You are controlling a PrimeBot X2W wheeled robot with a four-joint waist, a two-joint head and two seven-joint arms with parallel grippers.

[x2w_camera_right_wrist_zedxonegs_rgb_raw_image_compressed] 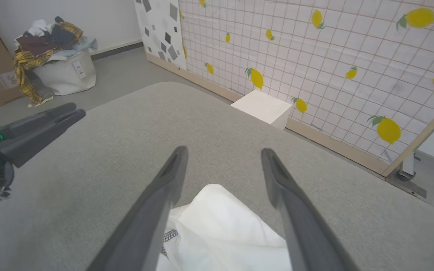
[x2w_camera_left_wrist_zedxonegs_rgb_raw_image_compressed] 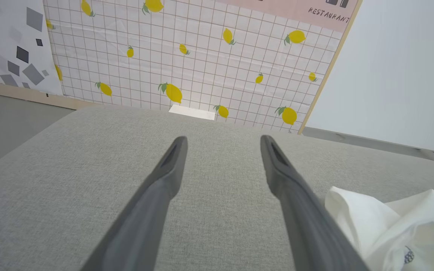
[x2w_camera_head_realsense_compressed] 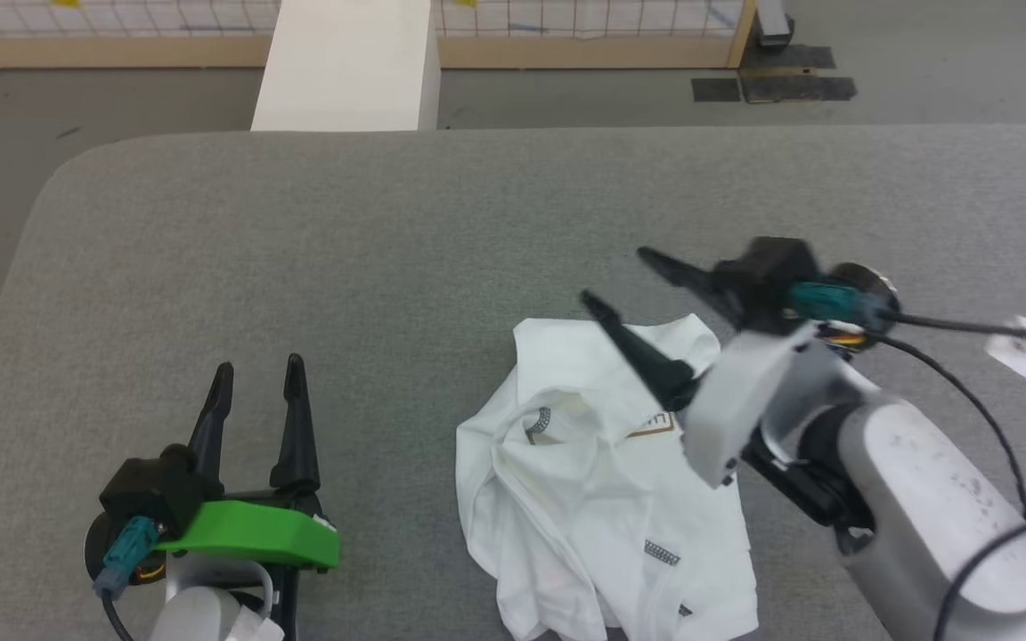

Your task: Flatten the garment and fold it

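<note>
Shirt (x2w_camera_head_realsense_compressed: 584, 481) looks light, limp and crumpled; I'd pinch its outer edge. Right claw (x2w_camera_head_realsense_compressed: 614, 276) and left claw (x2w_camera_head_realsense_compressed: 259, 363) both gape wide, holding nothing.

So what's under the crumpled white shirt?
The shirt lies bunched on the grey fabric surface, which shows beside it. Anything beneath its folds is covered, so I cannot tell.

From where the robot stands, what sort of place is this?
Probably a staged test room, not a real home: a printed lemon-pattern backdrop on a wooden frame, a grey padded surface with a crumpled white garment, and a basket heaped with clothes on the floor.
</note>
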